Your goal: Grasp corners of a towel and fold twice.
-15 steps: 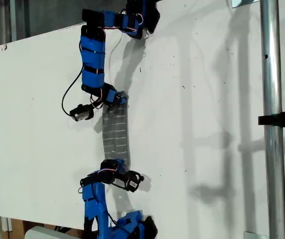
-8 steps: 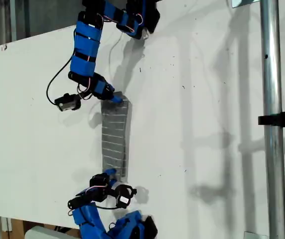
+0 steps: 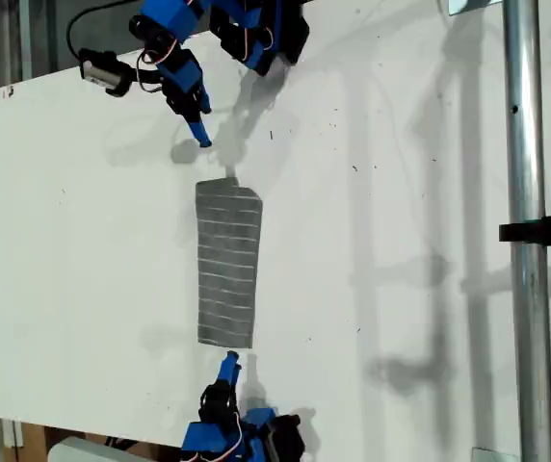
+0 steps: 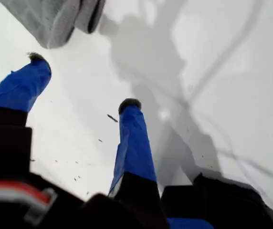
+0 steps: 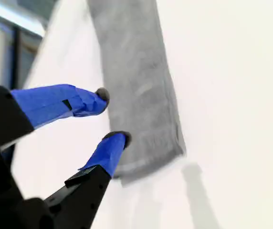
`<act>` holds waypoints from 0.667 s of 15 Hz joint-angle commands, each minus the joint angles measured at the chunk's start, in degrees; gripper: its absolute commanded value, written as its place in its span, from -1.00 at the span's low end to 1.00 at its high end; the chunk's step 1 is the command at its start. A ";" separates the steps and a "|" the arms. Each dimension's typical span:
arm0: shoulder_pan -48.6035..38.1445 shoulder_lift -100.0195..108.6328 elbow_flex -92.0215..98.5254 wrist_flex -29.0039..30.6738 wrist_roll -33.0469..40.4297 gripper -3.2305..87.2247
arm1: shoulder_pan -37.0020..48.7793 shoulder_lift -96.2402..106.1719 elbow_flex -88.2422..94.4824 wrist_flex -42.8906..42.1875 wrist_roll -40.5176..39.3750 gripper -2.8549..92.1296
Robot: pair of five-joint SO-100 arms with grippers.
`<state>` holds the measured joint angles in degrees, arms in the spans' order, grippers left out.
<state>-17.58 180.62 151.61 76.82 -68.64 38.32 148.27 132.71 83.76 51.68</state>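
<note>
Lying flat on the white table (image 3: 401, 192), the towel (image 3: 227, 265) was a long, thin strip with white stripes across it. You could see it ran up and down the middle of the exterior view.

My first gripper (image 3: 199, 130) hung near the top of the exterior view, apart from the towel's upper end. In the first wrist view its jaws (image 4: 84, 81) stood wide apart with only bare table between them. The towel's end (image 4: 50, 19) sat a little way past the tips.

My second gripper (image 3: 229, 363) was at the bottom of the exterior view, just beside the towel's lower end. Its jaws (image 5: 112, 116) were parted too, but less. They gripped nothing. The towel (image 5: 136, 95) lay right next to the tips.
</note>
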 commanded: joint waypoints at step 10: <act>12.13 18.81 22.24 -6.68 -7.65 -0.72 | -4.31 -28.12 5.01 -35.95 3.78 -0.14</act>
<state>-4.92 198.90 174.55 70.84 -76.29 33.40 130.78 143.26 55.72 56.60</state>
